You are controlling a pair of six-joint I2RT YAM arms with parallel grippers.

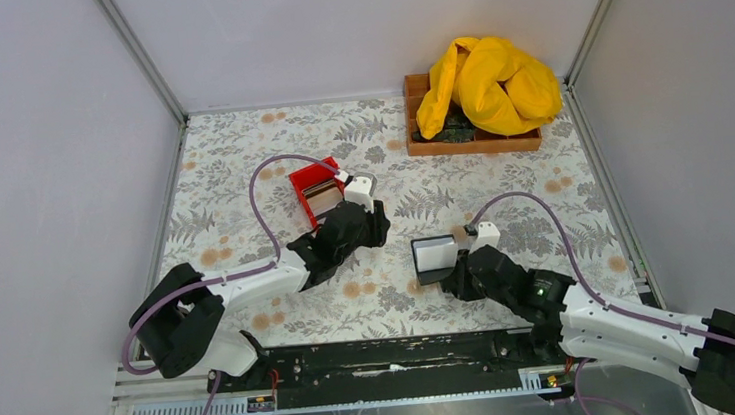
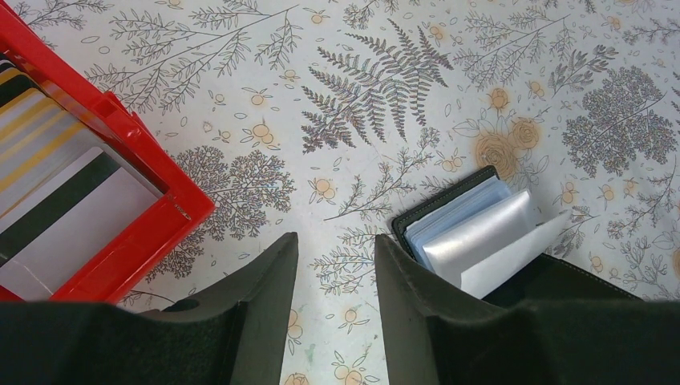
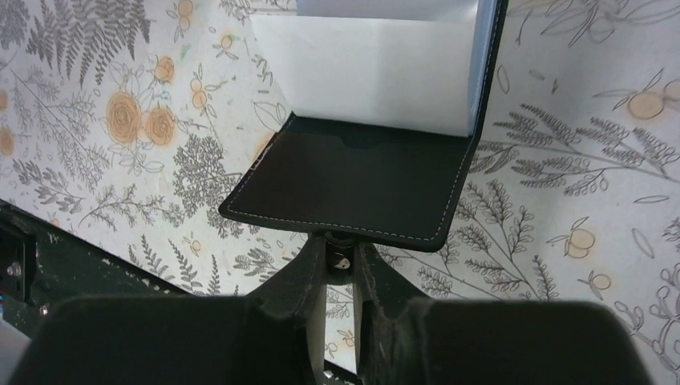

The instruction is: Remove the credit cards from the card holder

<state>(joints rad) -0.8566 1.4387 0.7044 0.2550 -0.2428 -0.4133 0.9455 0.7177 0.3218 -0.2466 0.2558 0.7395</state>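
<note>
- On the counter (image 1: pixel 241 178), right of centre: card holder (image 3: pixel 353 184), one, black with pale stitching. It lies open with its lower flap held up. Several clear plastic sleeves (image 2: pixel 481 233) fan up from the spine, over a grey-blue inner face.
- Right gripper (image 3: pixel 338 249): jaws pinching the near edge of the card holder's black flap at its middle. The right arm reaches in low from the near right corner, forearm angled toward the centre.
- Left gripper (image 2: pixel 335 241): jaws spread, nothing between them, hanging over bare counter between the red bin and the card holder. The left arm stretches forward from the near left, wrist bent downward.
- Credit cards (image 2: pixel 56 184): stacked inside the red bin. The top one is white with a dark stripe, one beneath it is tan with gold stripes, and a dark one lies further under. The exact count cannot be told.
- Red bin (image 2: pixel 160 172): one, plastic, left of the left gripper and well apart from the card holder.
- Purple cables (image 1: pixel 262 192): two, one looping above each arm.
- Wooden tray (image 1: pixel 478 143): one, at the far edge, with a crumpled yellow cloth (image 1: pixel 493 81) heaped on it.
</note>
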